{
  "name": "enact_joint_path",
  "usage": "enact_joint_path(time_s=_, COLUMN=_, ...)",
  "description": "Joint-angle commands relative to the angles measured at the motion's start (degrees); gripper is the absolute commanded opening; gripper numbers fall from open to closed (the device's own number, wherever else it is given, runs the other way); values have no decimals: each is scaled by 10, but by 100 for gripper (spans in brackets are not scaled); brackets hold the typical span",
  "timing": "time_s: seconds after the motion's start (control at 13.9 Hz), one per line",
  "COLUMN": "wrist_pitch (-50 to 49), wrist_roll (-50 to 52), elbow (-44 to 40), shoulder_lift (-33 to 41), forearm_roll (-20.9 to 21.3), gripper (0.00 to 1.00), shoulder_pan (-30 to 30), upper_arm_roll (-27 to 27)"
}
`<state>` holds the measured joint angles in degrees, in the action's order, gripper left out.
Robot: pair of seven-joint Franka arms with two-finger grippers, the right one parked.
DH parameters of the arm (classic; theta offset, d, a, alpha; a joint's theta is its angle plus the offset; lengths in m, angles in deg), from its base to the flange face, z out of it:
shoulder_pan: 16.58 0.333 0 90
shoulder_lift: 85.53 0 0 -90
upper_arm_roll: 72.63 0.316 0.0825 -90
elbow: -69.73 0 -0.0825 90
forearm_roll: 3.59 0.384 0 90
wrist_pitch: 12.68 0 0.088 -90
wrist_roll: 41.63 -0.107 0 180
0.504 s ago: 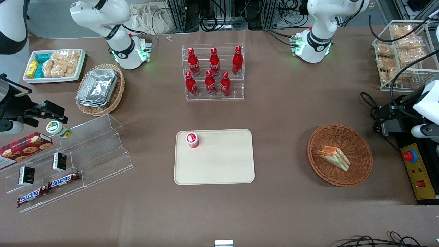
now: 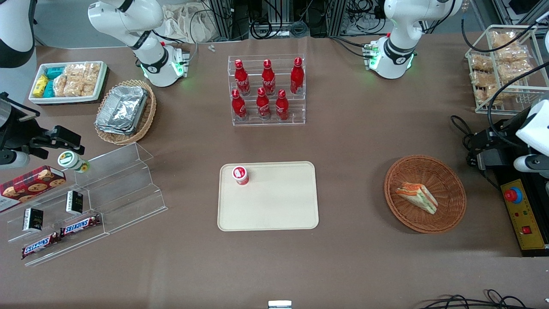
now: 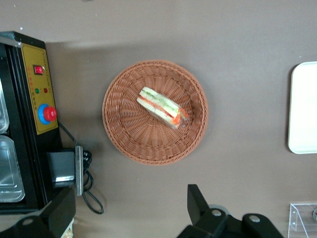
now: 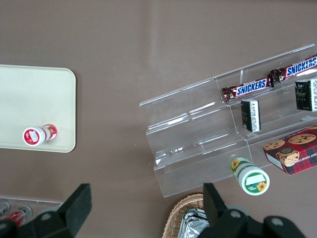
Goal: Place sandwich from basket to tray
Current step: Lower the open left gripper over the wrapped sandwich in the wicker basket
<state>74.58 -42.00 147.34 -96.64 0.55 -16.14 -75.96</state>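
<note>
Front view: nearest on the brown desk point(image 2: 364, 266) lies the flat cream-beige rectangular plastic tray point(image 2: 274, 206), a small red white-lidded cup point(image 2: 240, 175) on it. Toward the working arm's end sits the round reddish-brown woven wicker basket point(image 2: 446, 206) holding the wrapped triangular white-bread sandwich point(image 2: 417, 197). The tool point(image 3: 131, 213) hangs above, fingers spread, gripping nothing.

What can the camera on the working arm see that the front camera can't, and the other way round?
Both cameras show the open claw, hanging over the table beside the basket, apart from it. Only the front camera shows the red bottles, the chocolate bars and the little red cup standing on the tray. Both show the sandwich lying in the basket, the tray and the red button box.
</note>
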Motion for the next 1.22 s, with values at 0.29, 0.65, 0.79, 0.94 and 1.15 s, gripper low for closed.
enact_joint_path(time_s=0.29, wrist_pitch=115, wrist_roll=-2, elbow=158, shoulder_lift=17, forearm_roll=-11, gripper=100, shoulder_pan=-3, upper_arm_roll=15)
enact_joint_path(time_s=0.65, wrist_pitch=242, wrist_roll=73, elbow=259, shoulder_lift=13, forearm_roll=-28, gripper=100, shoulder_pan=-4, upper_arm_roll=19)
enact_joint_path(time_s=0.79, wrist_pitch=303, wrist_roll=148, elbow=292, shoulder_lift=2, forearm_roll=-28, gripper=99, shoulder_pan=-4, upper_arm_roll=19)
enact_joint_path(time_s=0.94, wrist_pitch=332, wrist_roll=247, elbow=295, shoulder_lift=-22, forearm_roll=-28, gripper=99, shoulder_pan=-6, upper_arm_roll=18)
enact_joint_path(time_s=1.15, wrist_pitch=373, wrist_roll=377, elbow=293, shoulder_lift=-52, forearm_roll=-30, gripper=99, shoulder_pan=-4, upper_arm_roll=17)
